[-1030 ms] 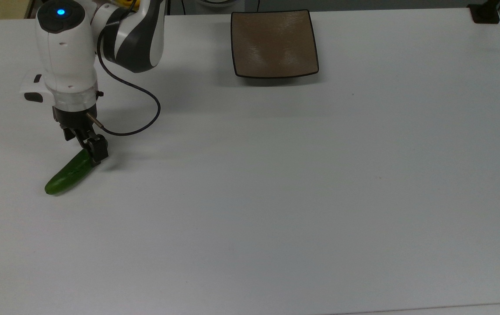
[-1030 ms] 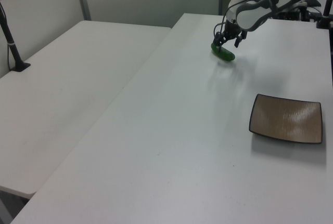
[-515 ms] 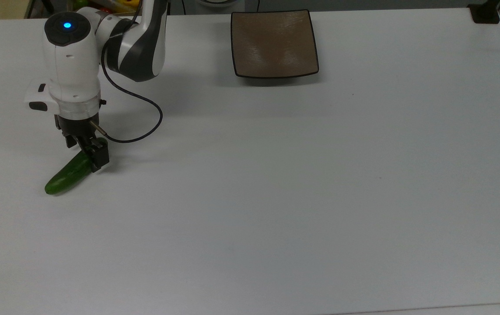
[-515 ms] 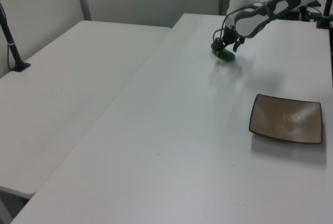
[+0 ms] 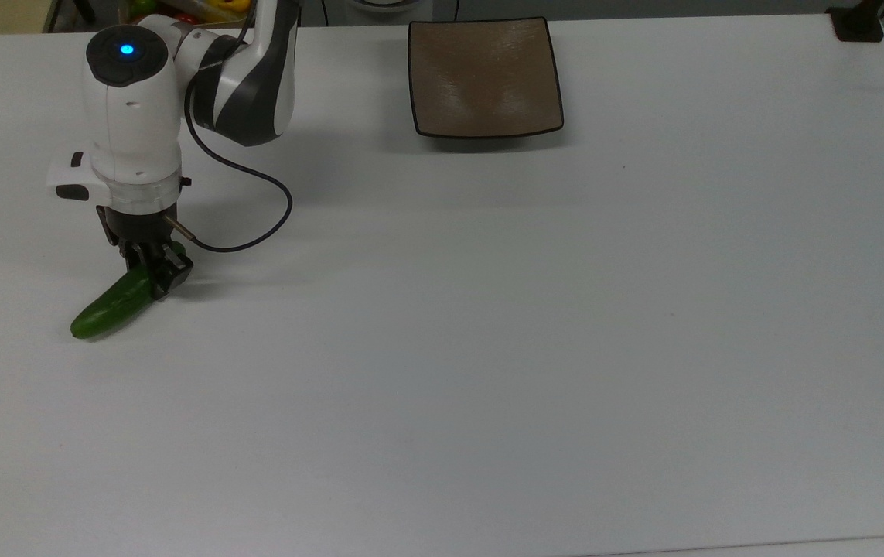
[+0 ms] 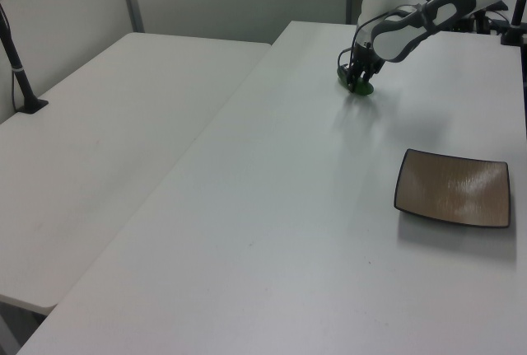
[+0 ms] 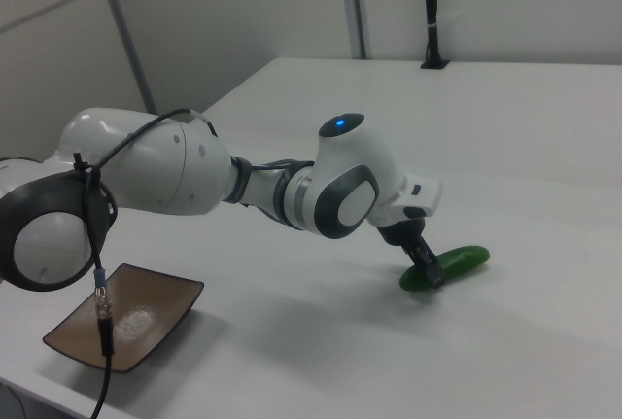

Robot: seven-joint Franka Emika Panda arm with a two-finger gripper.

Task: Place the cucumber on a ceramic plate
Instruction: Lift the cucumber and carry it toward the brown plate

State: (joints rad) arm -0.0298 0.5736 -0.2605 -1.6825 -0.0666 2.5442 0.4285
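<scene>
Grip security governs this step: the black two-finger gripper [image 5: 149, 276], jaws straddling one end of the small dark green curved cucumber [image 5: 111, 308] lying on the white table [image 5: 488, 348], should clamp firmly before lifting toward the square brown ceramic plate [image 5: 484, 77], well apart.

The jaws cover the far end of the cucumber [image 5: 107, 311] in the top view, so the contact there cannot be made out. In the left view the cucumber [image 6: 363, 87] is a small green sliver behind the gripper [image 6: 357, 81]. In the right view the arm's cable crosses the ceramic plate [image 7: 146, 314], and the counter [image 7: 321, 361] is cut by the bottom edge.
</scene>
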